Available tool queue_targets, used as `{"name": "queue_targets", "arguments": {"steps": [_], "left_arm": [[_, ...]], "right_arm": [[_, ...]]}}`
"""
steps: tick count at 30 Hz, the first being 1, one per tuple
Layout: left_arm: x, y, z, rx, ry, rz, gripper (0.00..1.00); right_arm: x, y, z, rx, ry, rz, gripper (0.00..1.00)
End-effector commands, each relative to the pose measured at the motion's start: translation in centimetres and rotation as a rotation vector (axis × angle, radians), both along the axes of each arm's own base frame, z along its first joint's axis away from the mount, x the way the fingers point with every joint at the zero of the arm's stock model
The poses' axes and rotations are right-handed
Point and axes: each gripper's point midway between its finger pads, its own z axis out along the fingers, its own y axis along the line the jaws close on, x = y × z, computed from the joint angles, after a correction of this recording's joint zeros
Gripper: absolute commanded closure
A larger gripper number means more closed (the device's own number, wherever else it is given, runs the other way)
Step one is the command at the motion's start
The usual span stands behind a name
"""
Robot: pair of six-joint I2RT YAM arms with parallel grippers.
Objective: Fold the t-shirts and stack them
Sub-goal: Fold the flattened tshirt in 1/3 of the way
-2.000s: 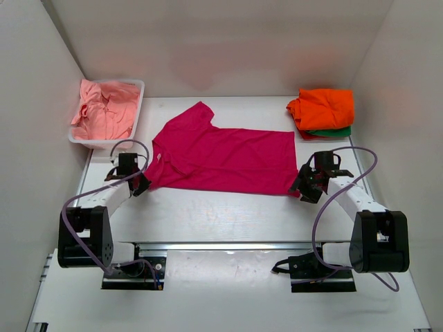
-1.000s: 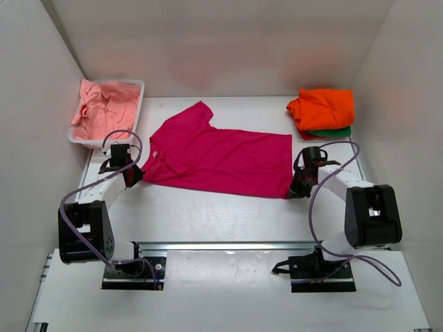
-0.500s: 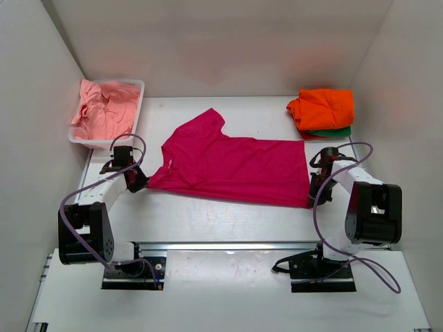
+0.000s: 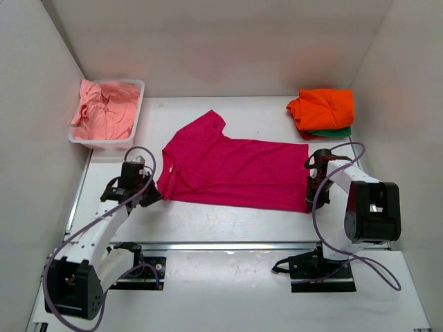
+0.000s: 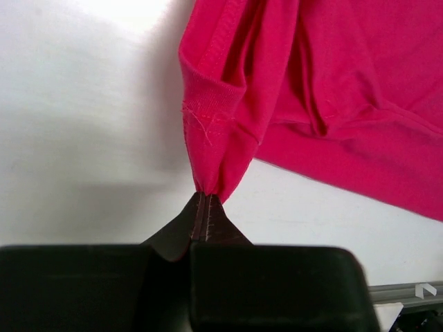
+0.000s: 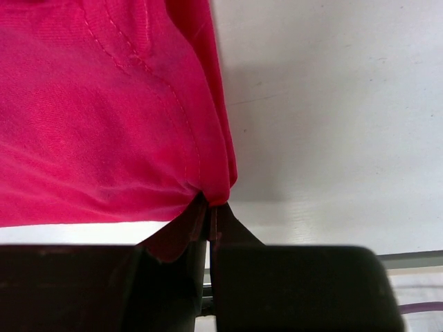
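Nearest the arm bases, the left gripper (image 5: 206,202) is clenched on a hemmed fold of the magenta t-shirt (image 4: 232,166) at its near left corner, which looks like the sleeve. The right gripper (image 6: 210,207) is pinched tight on the hem at the near right corner. Between them the shirt lies spread flat on the table (image 4: 228,221), neck to the left and bottom hem to the right.

The cloth looks thin, light and limp. It bunches into creases at each pinch and will likely sag and drape when lifted. The stitched hems and corners are the sound places to grip, as the flat middle offers nothing to catch.

At the far right an orange shirt (image 4: 322,107) sits folded on a green shirt (image 4: 339,131). At the far left, crumpled salmon pink shirts (image 4: 104,111) fill the white tub (image 4: 140,97).
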Motion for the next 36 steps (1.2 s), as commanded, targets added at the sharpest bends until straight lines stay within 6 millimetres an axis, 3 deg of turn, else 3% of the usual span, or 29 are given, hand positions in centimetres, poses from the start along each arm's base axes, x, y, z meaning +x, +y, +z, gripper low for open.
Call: {"name": "queue_targets", "arguments": {"steps": [1, 7, 16, 20, 22, 23, 24, 29, 31, 32, 36], "left_arm": [[-3.1, 0.2, -1.4, -0.024, 0.075, 0.041, 1.00], [-4.6, 1.3, -1.2, 0.000, 0.064, 0.101, 1.00], [-8.4, 0.6, -1.9, -0.053, 0.120, 0.100, 1.00], [-8.3, 0.2, 0.0, -0.101, 0.033, 0.119, 1.00], [-8.2, 0.0, 0.8, -0.112, 0.022, 0.095, 0.77], [-8.1, 0.0, 1.1, -0.109, 0.025, 0.091, 0.61], [-7.5, 0.2, 1.7, -0.095, 0.015, 0.091, 0.46], [-2.1, 1.4, 8.0, -0.043, -0.174, 0.126, 0.39], [0.8, 1.6, 11.1, -0.033, -0.250, 0.122, 0.37], [2.6, 1.5, 11.3, -0.032, -0.257, 0.123, 0.37], [10.9, 0.4, 13.0, -0.005, -0.261, 0.038, 0.42]], "right_arm": [[-0.1, -1.0, -0.1, -0.042, 0.018, -0.007, 1.00], [0.6, -1.7, 0.6, -0.051, -0.026, -0.040, 1.00], [0.3, -2.4, 1.0, -0.037, -0.049, -0.078, 1.00], [0.5, -2.7, 1.4, -0.030, -0.060, -0.096, 1.00], [0.5, -2.8, 1.7, -0.042, -0.052, -0.096, 0.98], [0.6, -2.9, 1.7, -0.048, -0.046, -0.094, 0.93], [0.8, -3.2, 2.1, -0.060, -0.060, -0.097, 0.90], [2.4, -3.8, 4.8, -0.088, -0.129, -0.118, 0.59], [4.0, -4.1, 6.9, -0.107, -0.197, -0.135, 0.56], [5.1, -4.3, 8.0, -0.113, -0.246, -0.143, 0.56], [9.6, -1.7, 10.7, -0.021, -0.417, -0.115, 0.56]]}}
